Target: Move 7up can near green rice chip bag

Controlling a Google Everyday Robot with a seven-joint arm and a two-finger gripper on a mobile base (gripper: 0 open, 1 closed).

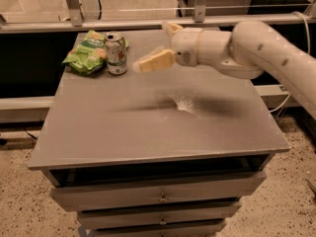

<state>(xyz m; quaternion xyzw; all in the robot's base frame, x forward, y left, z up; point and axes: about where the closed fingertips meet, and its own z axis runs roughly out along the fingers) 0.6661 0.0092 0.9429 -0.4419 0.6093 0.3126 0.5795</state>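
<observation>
The 7up can (116,53) stands upright at the back left of the grey table (148,127). Its left side touches or nearly touches the green rice chip bag (88,53), which lies crinkled beside it. My gripper (153,46) hovers above the table just right of the can, apart from it. It is open and empty, with one pale finger (154,61) pointing towards the can and the other raised behind it.
The table is a drawer cabinet with drawer fronts (158,196) below its front edge. A metal rail (148,21) runs behind the table. My white arm (266,48) reaches in from the right over the back right of the tabletop.
</observation>
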